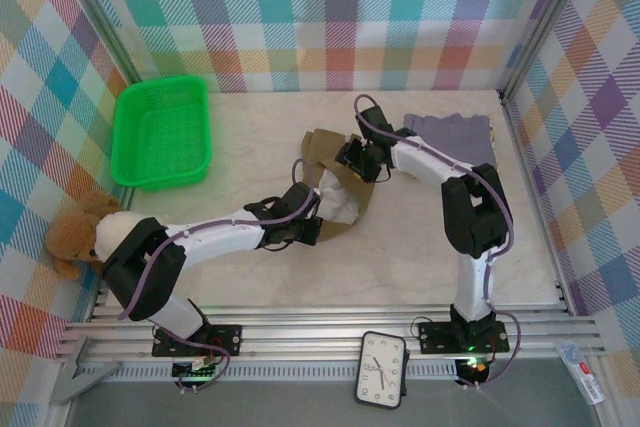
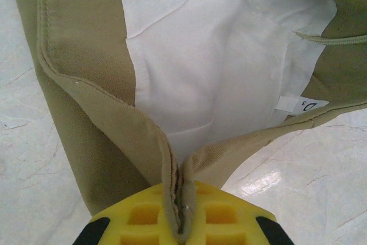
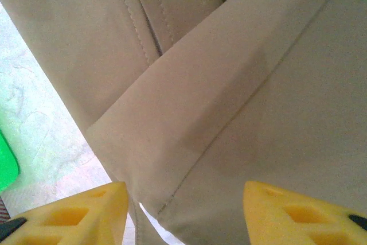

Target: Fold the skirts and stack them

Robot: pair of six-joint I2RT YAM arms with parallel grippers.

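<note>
Crumpled olive-khaki cloth skirt [image 1: 338, 195], white inside, lies mid-frame. Left gripper [image 2: 181, 216] pinches its edge tight; right gripper [image 3: 183, 210] stands open over it.

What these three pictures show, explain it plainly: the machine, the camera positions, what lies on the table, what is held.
Two robot arms are bolted at a table's near edge. The overhead picture looks down on both; the other two come from a camera on each wrist, its yellow fingers at the bottom. On the table lie an olive skirt with white lining, a folded grey skirt and a green basket; a teddy bear sits at the left. The left gripper is shut on the olive skirt's edge; the right gripper stands open over it.
</note>
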